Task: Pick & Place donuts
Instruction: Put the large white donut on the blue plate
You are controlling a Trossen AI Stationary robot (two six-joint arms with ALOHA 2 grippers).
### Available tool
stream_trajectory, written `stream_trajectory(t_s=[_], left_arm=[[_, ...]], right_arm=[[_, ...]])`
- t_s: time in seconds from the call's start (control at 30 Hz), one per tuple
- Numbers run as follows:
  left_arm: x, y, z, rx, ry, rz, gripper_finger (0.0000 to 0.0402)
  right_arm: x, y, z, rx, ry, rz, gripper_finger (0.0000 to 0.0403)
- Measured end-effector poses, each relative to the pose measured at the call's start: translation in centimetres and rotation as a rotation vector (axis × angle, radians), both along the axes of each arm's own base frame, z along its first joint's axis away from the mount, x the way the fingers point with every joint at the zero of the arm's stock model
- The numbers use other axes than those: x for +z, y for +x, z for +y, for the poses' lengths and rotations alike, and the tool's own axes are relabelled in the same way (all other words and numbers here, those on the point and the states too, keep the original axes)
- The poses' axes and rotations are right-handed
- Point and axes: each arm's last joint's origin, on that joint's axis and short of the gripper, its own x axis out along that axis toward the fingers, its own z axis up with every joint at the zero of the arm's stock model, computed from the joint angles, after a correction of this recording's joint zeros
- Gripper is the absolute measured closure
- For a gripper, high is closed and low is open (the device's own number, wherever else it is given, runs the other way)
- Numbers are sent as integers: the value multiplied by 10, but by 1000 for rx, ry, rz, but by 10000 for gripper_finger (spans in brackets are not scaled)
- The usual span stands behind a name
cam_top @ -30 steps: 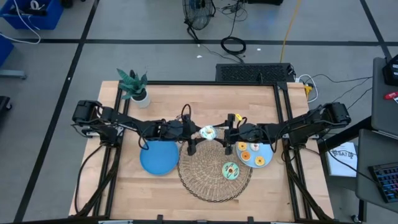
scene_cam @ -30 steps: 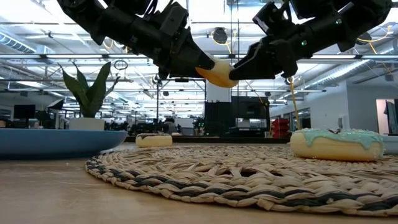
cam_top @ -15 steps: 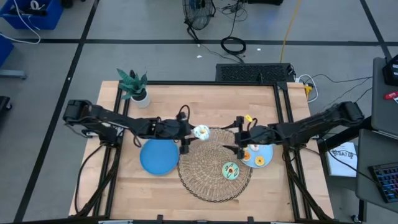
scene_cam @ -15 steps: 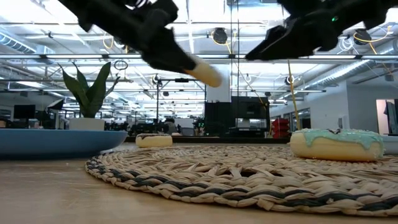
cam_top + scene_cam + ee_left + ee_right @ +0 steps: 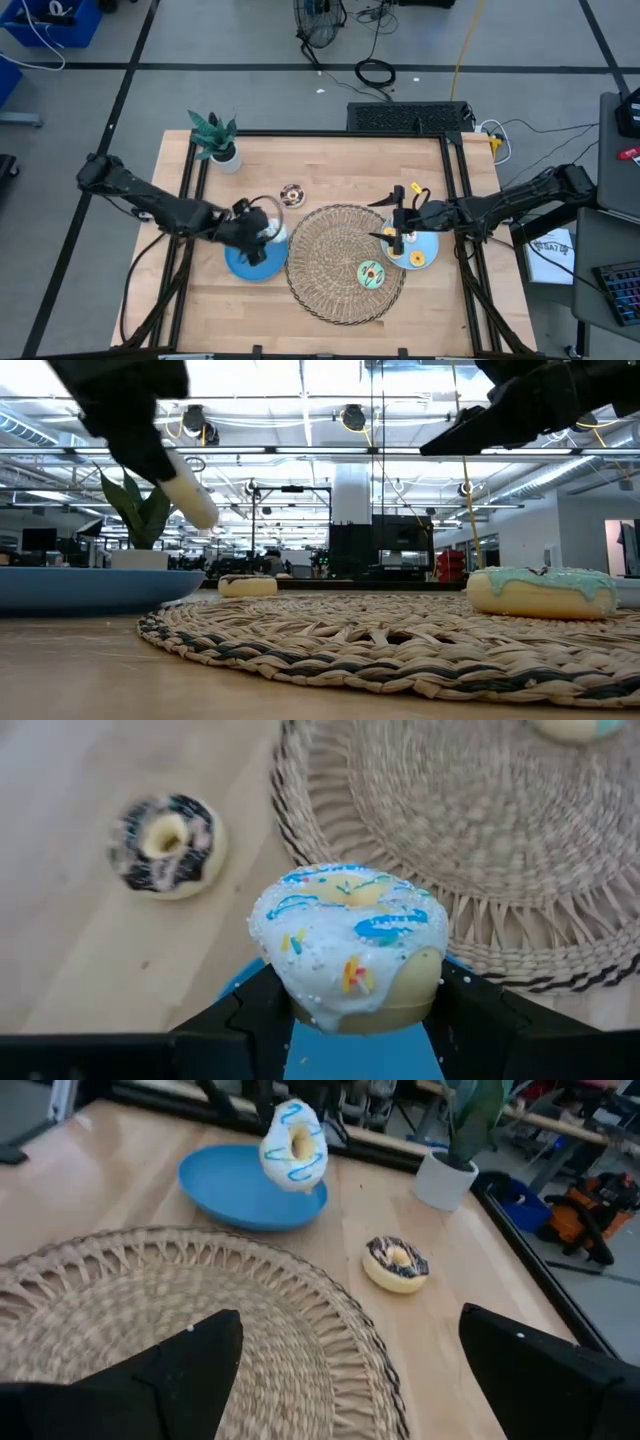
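Observation:
A white-iced donut (image 5: pixel 345 950) with blue swirls and sprinkles sits in my left gripper (image 5: pixel 258 236), which is shut on it above the left blue plate (image 5: pixel 243 262). In the right wrist view the same white-iced donut (image 5: pixel 293 1145) hangs over that plate (image 5: pixel 250 1192). A chocolate donut (image 5: pixel 292 194) lies flat on the table beyond the wicker mat (image 5: pixel 330 290). A green-iced donut (image 5: pixel 372 274) lies flat on the mat. My right gripper (image 5: pixel 392 226) is open and holds nothing, at the mat's right edge beside the right blue plate (image 5: pixel 428 240), which carries small donuts (image 5: pixel 416 259). My left gripper pinches the white-iced donut between its two fingers (image 5: pixel 250 1015), one on each side of the cream-coloured lower rim (image 5: pixel 420 985). The fingers come from the table's left, slanting down. The donut is lifted clear above the blue plate, tilted, with its iced face toward the right arm.
A potted plant (image 5: pixel 216 140) stands at the table's far left corner. The wicker mat fills the middle, with bare wood along its near and far sides. The right plate's small donuts lie close under my right gripper.
My left gripper has carried the white-iced donut from above the mat's far edge toward the table's left, ending over the left blue plate. My right gripper, which stood at the donut a second ago, has drawn back toward the right plate.

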Motion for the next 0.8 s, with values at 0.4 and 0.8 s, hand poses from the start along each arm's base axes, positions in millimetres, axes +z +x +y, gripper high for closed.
stream_trajectory(t_s=[0.4, 0.8], left_arm=[[-48, -76, -31, 190, 72, -273, 201], [-100, -94, -22, 245, -143, -239, 201]], right_arm=[[-3, -5, -1, 7, -3, -75, 46], [-2, -5, -1, 10, -4, -82, 46]])
